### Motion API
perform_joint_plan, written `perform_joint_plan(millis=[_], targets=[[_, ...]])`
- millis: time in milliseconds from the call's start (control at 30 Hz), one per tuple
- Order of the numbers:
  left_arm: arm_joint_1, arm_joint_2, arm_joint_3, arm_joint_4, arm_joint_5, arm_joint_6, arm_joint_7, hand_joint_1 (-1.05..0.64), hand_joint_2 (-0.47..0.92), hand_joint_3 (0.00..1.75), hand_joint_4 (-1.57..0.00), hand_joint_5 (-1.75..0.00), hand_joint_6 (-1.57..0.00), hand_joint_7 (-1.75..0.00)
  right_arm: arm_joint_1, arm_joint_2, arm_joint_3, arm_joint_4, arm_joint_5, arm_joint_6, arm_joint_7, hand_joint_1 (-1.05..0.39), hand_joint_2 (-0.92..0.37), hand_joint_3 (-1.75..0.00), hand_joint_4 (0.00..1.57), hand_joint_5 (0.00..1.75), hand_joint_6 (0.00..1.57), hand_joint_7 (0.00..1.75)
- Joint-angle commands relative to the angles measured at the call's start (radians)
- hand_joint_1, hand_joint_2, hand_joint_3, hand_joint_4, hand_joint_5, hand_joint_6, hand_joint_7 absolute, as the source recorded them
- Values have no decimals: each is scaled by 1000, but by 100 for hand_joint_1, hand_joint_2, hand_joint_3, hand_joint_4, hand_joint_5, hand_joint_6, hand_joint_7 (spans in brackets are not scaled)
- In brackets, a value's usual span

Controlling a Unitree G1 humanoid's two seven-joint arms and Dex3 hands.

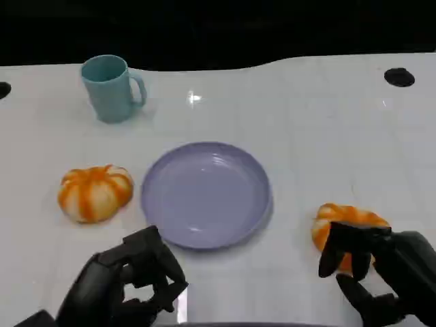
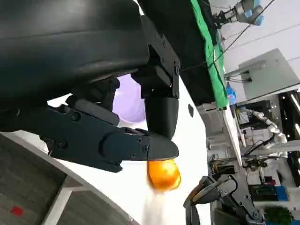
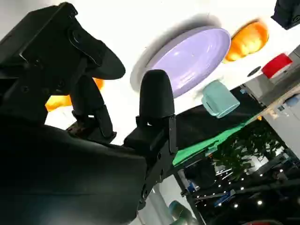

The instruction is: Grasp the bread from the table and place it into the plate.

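**Two breads, one plate, one mug**

Two round orange-and-cream breads lie on my white counter (image 1: pixel 313 122), one on each side of the single lavender plate (image 1: pixel 206 194). Both are ribbed like little pumpkins, with a glossy crust. The left bread (image 1: pixel 95 192) sits just beside the plate's left rim, apart from it and untouched. The right bread (image 1: pixel 347 228) lies near the plate's right rim, and the fingers (image 1: pixel 334 252) of my right hand (image 1: pixel 381 269) are draped over its near side, touching it, nearly closed; it rests on the counter.

The plate is smooth, shallow and round, with a raised rim and nothing in it. Beyond the plate, to its far left, stands one teal mug (image 1: pixel 110 88), upright, a plain cylinder with a loop handle facing right.

My left hand (image 1: pixel 129 283) hovers on the near side of the plate, fingers closed, holding nothing.
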Motion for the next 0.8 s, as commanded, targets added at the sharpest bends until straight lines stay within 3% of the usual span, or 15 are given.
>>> perform_joint_plan(millis=[33, 800], targets=[[-5, 12, 8, 10, 5, -18, -1, -53, 92, 34, -68, -175, -59, -156, -3, -11, -3, -5, 13, 10, 6, 4, -21, -139, 77, 175, 65, 149], [-8, 14, 12, 18, -9, -14, -8, -53, 92, 33, -68, -175, -58, -158, -8, -11, -2, 1, 2, 7, -4, 5, -22, -136, 77, 175, 67, 142]])
